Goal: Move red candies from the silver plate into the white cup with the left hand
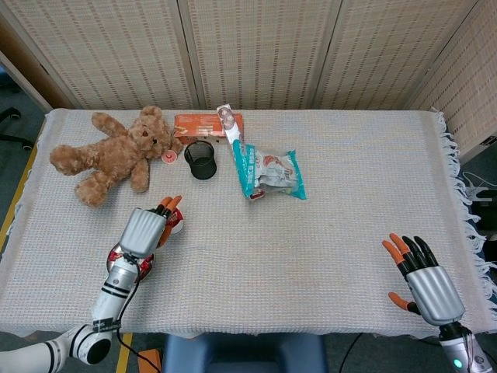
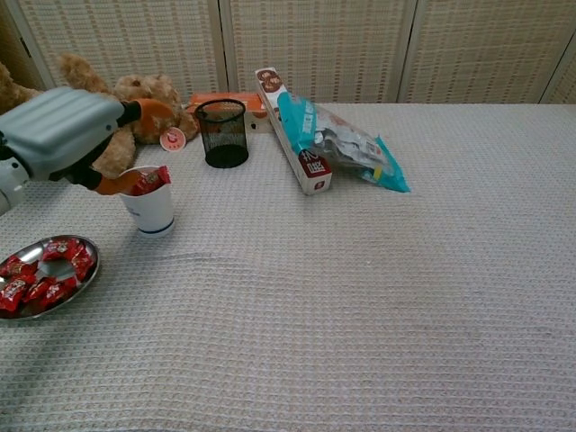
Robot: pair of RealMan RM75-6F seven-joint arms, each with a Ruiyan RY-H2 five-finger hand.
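Red candies [image 2: 40,279]: glossy wrapped pieces heaped in the silver plate [image 2: 84,276], below and behind the left hand [image 2: 61,131], far from the right hand [image 1: 423,281]. Left fingers [image 2: 151,110] extended over the white cup [image 2: 149,204], apparently empty. Right fingers spread, idle.

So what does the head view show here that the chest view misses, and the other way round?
Only the head view shows the right hand, open and resting near the table's right front corner, plus the whole teddy bear. Only the chest view shows the white cup from the side with red candies poking above its rim, and the silver plate unobstructed with candies left in it. Both show the left hand by the cup, the black mesh cup, the orange box and the teal snack bag.
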